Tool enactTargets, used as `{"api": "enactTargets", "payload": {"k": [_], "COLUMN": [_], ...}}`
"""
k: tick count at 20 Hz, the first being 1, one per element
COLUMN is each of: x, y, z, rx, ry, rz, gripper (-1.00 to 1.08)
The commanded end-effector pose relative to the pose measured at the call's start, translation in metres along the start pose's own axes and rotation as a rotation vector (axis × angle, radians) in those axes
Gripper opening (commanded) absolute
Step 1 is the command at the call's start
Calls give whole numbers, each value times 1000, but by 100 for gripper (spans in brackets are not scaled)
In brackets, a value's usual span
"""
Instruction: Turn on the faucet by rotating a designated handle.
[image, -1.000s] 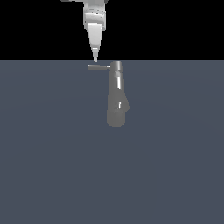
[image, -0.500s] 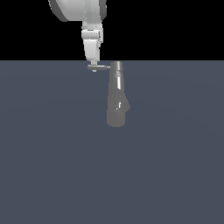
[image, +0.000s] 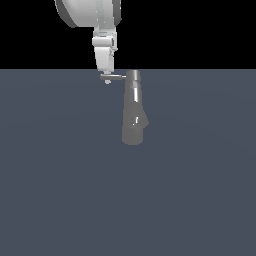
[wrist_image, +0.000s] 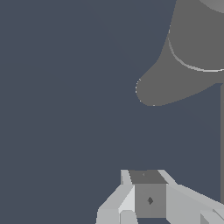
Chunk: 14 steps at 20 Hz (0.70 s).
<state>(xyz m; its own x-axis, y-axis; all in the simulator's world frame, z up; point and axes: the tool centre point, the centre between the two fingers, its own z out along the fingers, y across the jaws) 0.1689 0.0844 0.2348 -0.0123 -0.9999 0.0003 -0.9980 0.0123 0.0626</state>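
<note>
- Gripper (image: 107, 80) down at the handle (image: 114, 77), fingertips crossing its free end; opening and hold impossible to tell.
- Handle projecting sideways from the faucet (image: 133, 107), whose narrow top sits just beside the fingers.
- Likely risk: contact so near the rod's tip could slip off during rotation, leaving the faucet unturned.

faucet (image: 134, 112): glossy grey metal, white glints | handle (image: 114, 77): smooth grey metal | claw (image: 106, 76): matt white | tabletop (image: 60, 175): matt slate-blue

Grey faucet (wrist_image: 188, 57) beyond end effector (wrist_image: 148, 199)
</note>
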Motion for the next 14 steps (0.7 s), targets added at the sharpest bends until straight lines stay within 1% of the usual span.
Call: {"api": "enactTargets", "payload": {"k": [1, 14], "x": [0, -1], "y": [4, 29], "z": [-2, -12], "rx": [1, 1], "ry": [0, 0], "rz": [0, 0], "gripper": [-100, -100]}}
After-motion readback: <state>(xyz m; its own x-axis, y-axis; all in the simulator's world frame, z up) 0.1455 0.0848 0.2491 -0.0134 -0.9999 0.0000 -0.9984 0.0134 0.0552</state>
